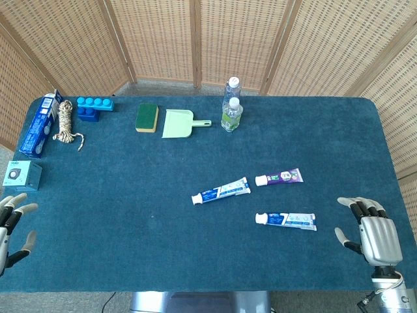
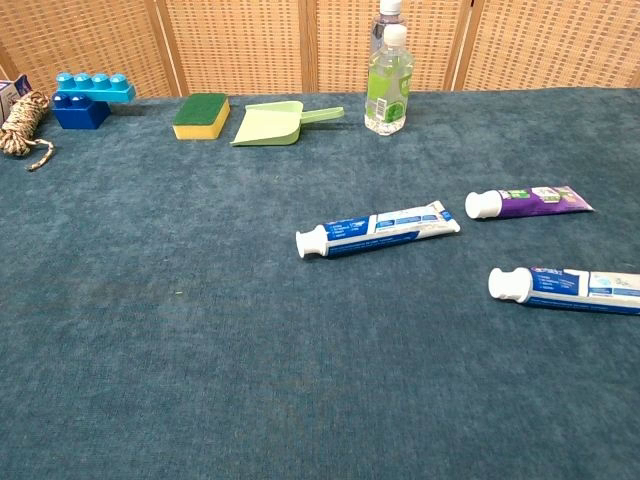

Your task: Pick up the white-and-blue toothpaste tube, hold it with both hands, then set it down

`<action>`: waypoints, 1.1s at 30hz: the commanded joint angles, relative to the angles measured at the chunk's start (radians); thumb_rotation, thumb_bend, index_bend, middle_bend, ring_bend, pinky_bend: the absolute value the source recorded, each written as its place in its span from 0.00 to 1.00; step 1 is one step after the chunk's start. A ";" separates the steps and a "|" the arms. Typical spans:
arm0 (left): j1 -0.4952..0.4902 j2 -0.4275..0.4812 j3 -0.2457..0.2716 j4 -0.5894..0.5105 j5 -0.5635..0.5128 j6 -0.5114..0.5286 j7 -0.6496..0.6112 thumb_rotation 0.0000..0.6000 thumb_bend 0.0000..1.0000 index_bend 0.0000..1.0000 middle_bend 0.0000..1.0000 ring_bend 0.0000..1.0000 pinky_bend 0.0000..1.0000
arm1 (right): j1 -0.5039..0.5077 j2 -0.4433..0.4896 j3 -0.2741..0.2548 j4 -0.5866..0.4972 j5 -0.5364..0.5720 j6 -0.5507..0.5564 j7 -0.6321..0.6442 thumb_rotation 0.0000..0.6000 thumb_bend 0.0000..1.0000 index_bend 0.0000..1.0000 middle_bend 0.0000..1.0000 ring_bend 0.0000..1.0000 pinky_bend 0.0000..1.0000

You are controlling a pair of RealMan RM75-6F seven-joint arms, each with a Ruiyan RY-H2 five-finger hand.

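The white-and-blue toothpaste tube (image 1: 221,191) lies flat on the counter (image 1: 130,195), cap end away from the purple toothpaste tube (image 1: 279,177), which lies just beside its flat end. A second white-and-blue tube (image 1: 285,220) lies nearer the right hand (image 1: 370,231), which hovers above the counter near its edge, fingers spread, holding nothing. The left hand (image 1: 13,225) sits well apart from the tube, fingers apart and empty.

White-and-blue toothpaste tube (image 1: 221,191) (image 2: 379,229) lies flat mid-desk, white cap pointing left, tail angled slightly up to the right, untouched.
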 commanded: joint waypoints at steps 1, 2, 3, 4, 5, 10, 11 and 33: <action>-0.001 -0.002 0.001 0.001 -0.002 -0.003 0.001 1.00 0.40 0.26 0.17 0.13 0.18 | 0.002 -0.001 0.001 0.001 0.002 -0.003 0.000 1.00 0.29 0.26 0.32 0.21 0.21; -0.001 -0.003 0.002 0.001 -0.002 -0.004 0.001 1.00 0.40 0.26 0.17 0.13 0.18 | 0.002 -0.001 0.001 0.001 0.002 -0.004 -0.001 1.00 0.29 0.26 0.32 0.21 0.21; -0.001 -0.004 0.003 0.002 -0.003 -0.006 0.001 1.00 0.40 0.26 0.17 0.13 0.18 | 0.003 -0.001 0.001 0.002 0.002 -0.006 0.000 1.00 0.29 0.26 0.32 0.21 0.21; -0.001 -0.004 0.004 0.003 -0.003 -0.007 0.001 1.00 0.40 0.26 0.17 0.13 0.18 | 0.004 -0.002 0.001 0.002 0.002 -0.007 0.000 1.00 0.29 0.26 0.32 0.21 0.21; 0.000 -0.005 0.005 0.003 -0.003 -0.008 0.000 1.00 0.40 0.26 0.17 0.13 0.18 | 0.004 -0.002 0.000 0.002 0.000 -0.008 0.001 1.00 0.29 0.26 0.32 0.21 0.21; 0.004 0.000 0.007 0.004 0.005 0.002 -0.007 1.00 0.40 0.26 0.17 0.13 0.18 | 0.003 0.002 -0.007 0.003 -0.010 -0.008 0.009 1.00 0.29 0.26 0.32 0.21 0.21; 0.005 0.001 0.007 0.004 0.006 0.003 -0.009 1.00 0.40 0.26 0.17 0.13 0.18 | 0.002 0.003 -0.008 0.002 -0.011 -0.008 0.011 1.00 0.29 0.26 0.32 0.21 0.21; -0.025 0.011 -0.007 -0.001 -0.002 -0.032 -0.006 1.00 0.40 0.26 0.18 0.14 0.18 | 0.031 0.028 -0.046 -0.025 -0.050 -0.081 0.025 1.00 0.28 0.25 0.31 0.21 0.21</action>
